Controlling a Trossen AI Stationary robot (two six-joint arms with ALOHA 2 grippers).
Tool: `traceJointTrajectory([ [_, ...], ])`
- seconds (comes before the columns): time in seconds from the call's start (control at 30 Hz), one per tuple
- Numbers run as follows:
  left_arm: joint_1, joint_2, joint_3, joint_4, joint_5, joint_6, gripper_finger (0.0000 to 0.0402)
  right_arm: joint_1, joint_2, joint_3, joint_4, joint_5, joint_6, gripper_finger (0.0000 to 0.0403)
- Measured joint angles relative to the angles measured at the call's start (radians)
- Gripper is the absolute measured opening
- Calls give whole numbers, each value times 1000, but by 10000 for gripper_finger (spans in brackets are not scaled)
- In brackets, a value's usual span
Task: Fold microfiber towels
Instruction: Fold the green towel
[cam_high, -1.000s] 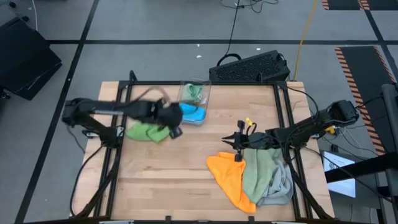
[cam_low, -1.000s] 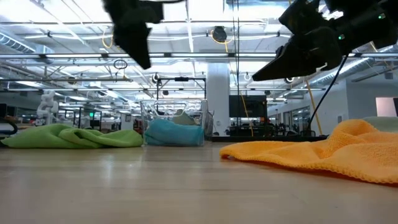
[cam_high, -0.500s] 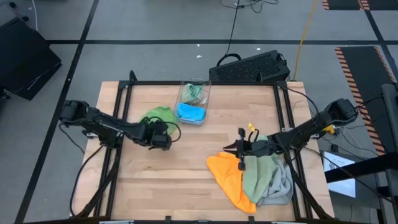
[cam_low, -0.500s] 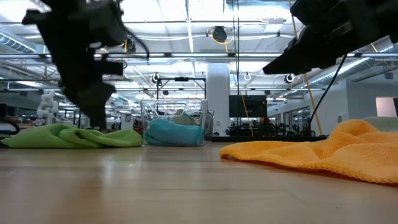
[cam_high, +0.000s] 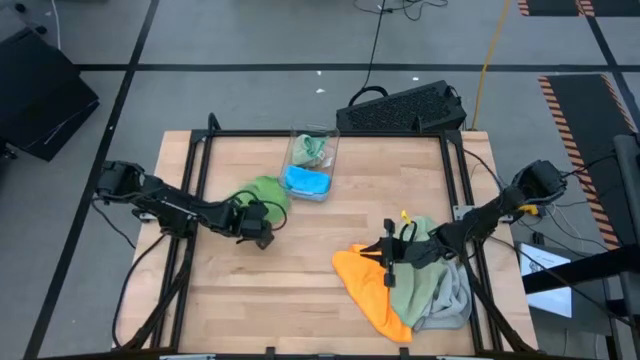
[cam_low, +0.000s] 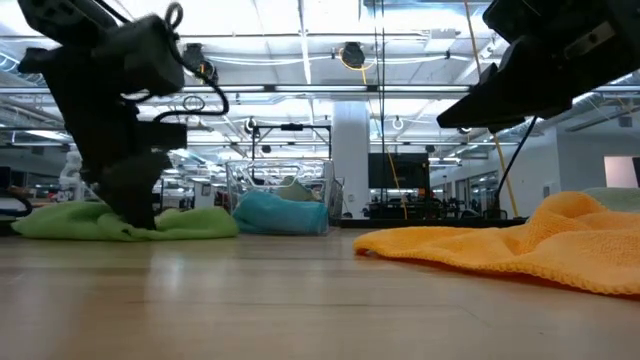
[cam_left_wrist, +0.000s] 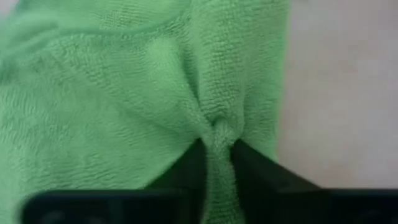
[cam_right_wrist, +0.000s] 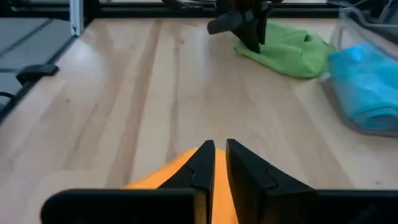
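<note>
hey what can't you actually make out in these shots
- High view: the left gripper covers part of the bright green towel, so its fold there is hidden.
- High view: the sage green towel covers most of the light grey towel.
- Left wrist view: green cloth fills most of the picture; its outline is cut off.

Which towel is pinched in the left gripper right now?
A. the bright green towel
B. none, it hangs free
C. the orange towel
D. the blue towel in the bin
A: the left wrist view shows the left gripper closed on a fold of the bright green towel, and the high view puts it at that towel's edge.
</note>
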Motion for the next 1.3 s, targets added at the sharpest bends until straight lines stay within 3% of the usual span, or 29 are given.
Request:
traceJointTrajectory([
  [0.1, -62, 1, 30, 20, 30, 13, 15, 14, 59, 0, 83, 0, 26, 35],
  [0.33, -247, 1, 145, 32, -42, 44, 12, 21, 181, 22, 218, 23, 68, 35],
  [0.6, -398, 1, 181, 228, -186, 88, 28, -5, 287, 149, 212, 40, 21, 68],
  [0.8, -443, 13, 180, 312, -260, 159, 9, -35, 386, 258, 210, -129, -56, 128],
  [0.97, -447, 32, 181, 397, -281, 214, 19, -36, 496, 362, 193, -136, -111, 158],
  [1.17, -448, 63, 181, 467, -297, 235, 29, -37, 593, 461, 197, -107, -108, 165],
  [1.3, -449, 97, 181, 529, -298, 283, 14, -40, 609, 490, 200, -109, -108, 140],
])
